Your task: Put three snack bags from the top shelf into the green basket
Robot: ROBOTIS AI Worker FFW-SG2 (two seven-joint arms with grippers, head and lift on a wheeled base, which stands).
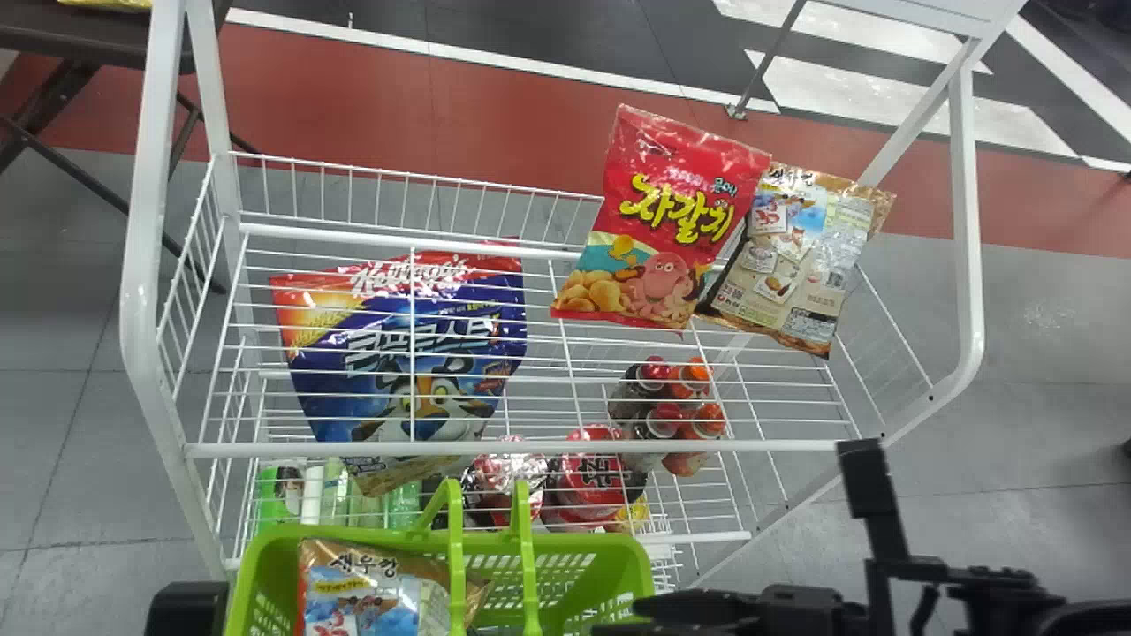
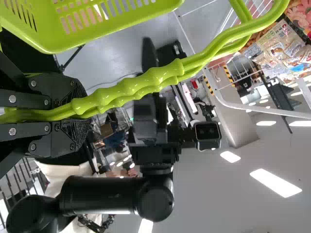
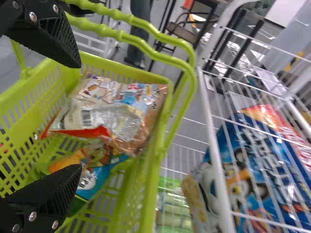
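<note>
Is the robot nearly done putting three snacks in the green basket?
Nearly, I think! At least two snack bags are in the green basket. The left gripper holds its handles; the right gripper is open and looks empty. Unless a third is hidden, one is left: maybe the red bag on the top shelf.

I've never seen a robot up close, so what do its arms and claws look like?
The right arm is black, with thick, tube-like sections and rounded joints. The left claw and the right claw are black too, each with two fingers that have finely textured surfaces and small silver-coloured screws.
</note>
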